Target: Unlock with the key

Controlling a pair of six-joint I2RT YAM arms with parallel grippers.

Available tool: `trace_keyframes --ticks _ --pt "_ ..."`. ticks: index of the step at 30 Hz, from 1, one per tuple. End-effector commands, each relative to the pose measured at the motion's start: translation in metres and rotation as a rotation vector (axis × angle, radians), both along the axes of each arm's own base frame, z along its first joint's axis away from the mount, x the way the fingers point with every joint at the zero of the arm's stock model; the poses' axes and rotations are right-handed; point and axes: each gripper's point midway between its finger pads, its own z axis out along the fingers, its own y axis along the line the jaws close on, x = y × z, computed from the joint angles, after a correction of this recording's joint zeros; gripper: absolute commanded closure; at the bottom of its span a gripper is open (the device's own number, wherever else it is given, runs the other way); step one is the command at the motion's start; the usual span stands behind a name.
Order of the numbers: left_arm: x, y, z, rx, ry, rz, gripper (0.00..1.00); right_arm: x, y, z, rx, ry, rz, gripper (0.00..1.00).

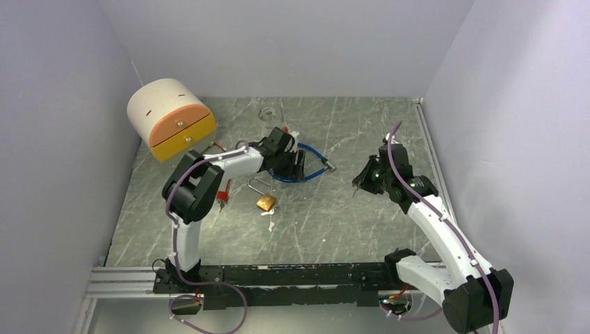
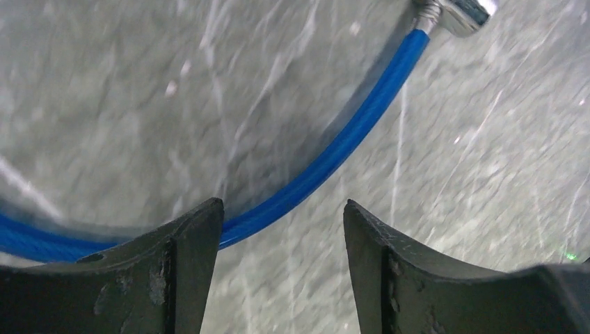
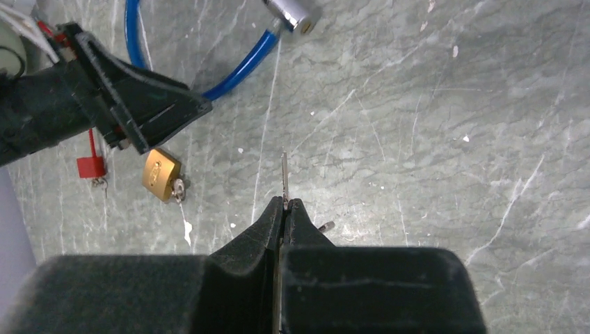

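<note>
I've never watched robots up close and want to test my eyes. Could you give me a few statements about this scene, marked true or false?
1. The right gripper is pinched shut on a thin key. True.
2. The left gripper is clamped on the blue cable. False: its jaws stand open, not closed on it.
3. A brass padlock lies on the table. True.
4. The key is already pushed into the cable's metal end. False: the key is held well apart from it.
</note>
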Motion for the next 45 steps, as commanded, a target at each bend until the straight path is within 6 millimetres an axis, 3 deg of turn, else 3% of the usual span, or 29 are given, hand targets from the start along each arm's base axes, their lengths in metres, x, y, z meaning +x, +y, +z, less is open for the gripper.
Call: trace_keyframes --ticks 1,4,6,11,13,17,22,26,31,36,39,41,45 --pt "-0.024 0.056 -0.009 0.13 0.051 0.031 0.31 0.007 0.007 0.001 0.035 -0.024 0.03 1.0" --pt "-0.019 0.072 0.002 0.1 0.046 0.085 0.3 0.007 0.008 -0.003 0.04 -0.017 0.033 1.0" --pt "-0.013 0.07 0.013 0.048 0.049 0.113 0.3 0.009 0.008 -0.004 0.044 -0.013 0.034 1.0" --pt "0.01 0.033 0.04 -0.07 0.095 0.24 0.28 0.012 0.009 -0.004 0.043 -0.008 0.04 1.0" --pt "0.017 0.017 0.043 -0.034 0.128 0.341 0.26 0.011 0.008 -0.006 0.043 -0.005 0.038 1.0" --pt "0.022 -0.015 0.034 0.058 0.197 0.448 0.23 0.008 0.007 -0.009 0.051 -0.001 0.033 1.0" --pt "0.024 -0.031 0.013 0.138 0.242 0.535 0.24 0.005 0.004 -0.009 0.041 -0.003 0.03 1.0" --pt "0.021 -0.043 0.008 0.162 0.212 0.526 0.29 0.004 0.002 -0.01 0.028 -0.001 0.031 1.0" --pt "0.012 -0.047 -0.008 0.244 0.226 0.505 0.33 0.004 0.0 -0.011 0.024 0.001 0.021 1.0" --pt "0.009 -0.038 -0.029 0.437 0.133 0.44 0.36 0.005 -0.006 -0.005 0.005 -0.029 -0.007 1.0" --pt "0.002 -0.041 -0.04 0.45 0.143 0.402 0.45 0.004 -0.003 -0.008 0.017 -0.019 0.005 1.0" --pt "0.0 -0.044 -0.041 0.433 0.157 0.382 0.56 0.004 0.002 -0.009 0.035 -0.023 0.033 1.0" --pt "0.001 -0.051 -0.027 0.383 0.163 0.345 0.87 0.003 0.024 -0.008 0.117 -0.05 0.14 1.0"
